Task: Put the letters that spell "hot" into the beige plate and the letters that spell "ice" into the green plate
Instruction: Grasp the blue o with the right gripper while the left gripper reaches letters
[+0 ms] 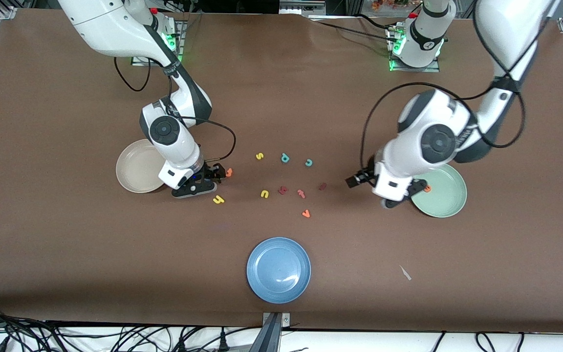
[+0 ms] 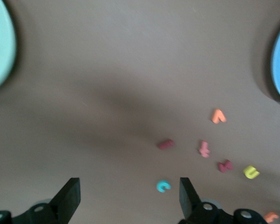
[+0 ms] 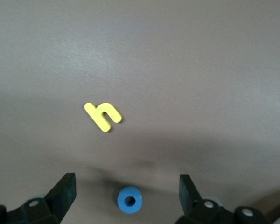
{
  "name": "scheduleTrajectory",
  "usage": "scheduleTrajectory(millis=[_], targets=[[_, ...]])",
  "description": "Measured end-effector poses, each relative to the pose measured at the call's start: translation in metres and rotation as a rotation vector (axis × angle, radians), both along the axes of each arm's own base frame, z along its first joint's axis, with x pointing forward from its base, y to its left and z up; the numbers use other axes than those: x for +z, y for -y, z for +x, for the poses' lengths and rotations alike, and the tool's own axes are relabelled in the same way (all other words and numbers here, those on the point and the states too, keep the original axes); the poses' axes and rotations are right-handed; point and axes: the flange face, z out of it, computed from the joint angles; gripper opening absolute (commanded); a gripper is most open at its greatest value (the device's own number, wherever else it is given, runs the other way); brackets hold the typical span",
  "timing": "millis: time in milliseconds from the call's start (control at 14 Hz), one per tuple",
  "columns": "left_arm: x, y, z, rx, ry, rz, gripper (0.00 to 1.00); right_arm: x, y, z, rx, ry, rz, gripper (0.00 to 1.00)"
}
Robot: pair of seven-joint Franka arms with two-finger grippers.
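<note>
— Where is the right pincer [image 3: 126,181]?

— Low over the tabletop [image 1: 66,234], just beside the round cream-beige plate [image 1: 135,168], which holds no letter that I can see. Its fingers stand wide apart. The small blue ring-shaped foam "o" [image 3: 129,199] lies on the tabletop between them, touching neither.

— And the other two letters of "hot"?

— The yellow foam "h" [image 1: 218,199] lies flat close by, nearer to the front camera than the pincer. The little orange foam "t" [image 1: 229,172] sits just beside the pincer, toward the middle of the tabletop.

— The left pincer [image 2: 129,191]?

— Wide as well, and holding nothing. It hangs beside the round pale mint-green plate [image 1: 445,195], on the side toward the loose letters.

— Anything in that plate?

— The orange foam "e" [image 1: 427,187] lies in it, nearer the middle than the rim. The teal foam "c" [image 1: 309,162] and the short dark red foam bar "i" [image 1: 322,186] lie out on the tabletop, in the scatter between the two arms.

— What else is in that scatter?

— A yellow "s" [image 1: 259,156] and a teal "p" [image 1: 285,158] in a row with the "c". A yellow "u" [image 1: 264,194], a wider dark red letter [image 1: 282,189] and a pinkish-red "t" [image 1: 301,193] in a row with the "i". One more orange letter [image 1: 306,213] lies nearer to the front camera, and nearer again is a round blue plate [image 1: 278,270].
</note>
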Motion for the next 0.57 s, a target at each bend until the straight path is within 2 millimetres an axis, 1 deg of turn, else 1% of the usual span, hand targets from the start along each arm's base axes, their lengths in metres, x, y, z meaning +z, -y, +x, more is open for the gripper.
scheduleTrajectory(millis=[71, 143, 286, 429, 571], targets=[[-0.008, 0.018, -0.009, 0.018, 0.002, -0.005, 0.9, -0.003, 0.0, -0.001, 0.001, -0.002, -0.007, 0.96], [-0.021, 0.033, -0.019, 0.036, 0.005, -0.012, 0.9, -0.006, 0.001, -0.002, 0.002, -0.007, -0.011, 0.95], [-0.052, 0.06, -0.042, 0.059, 0.029, -0.032, 0.9, -0.011, 0.003, -0.006, -0.001, -0.018, -0.016, 0.94], [-0.083, 0.079, -0.067, 0.065, 0.068, -0.002, 0.89, -0.014, 0.004, -0.009, -0.013, -0.025, -0.019, 0.92], [-0.109, 0.091, -0.083, 0.07, 0.095, 0.065, 0.89, -0.019, 0.005, -0.014, -0.017, -0.031, -0.02, 0.87]])
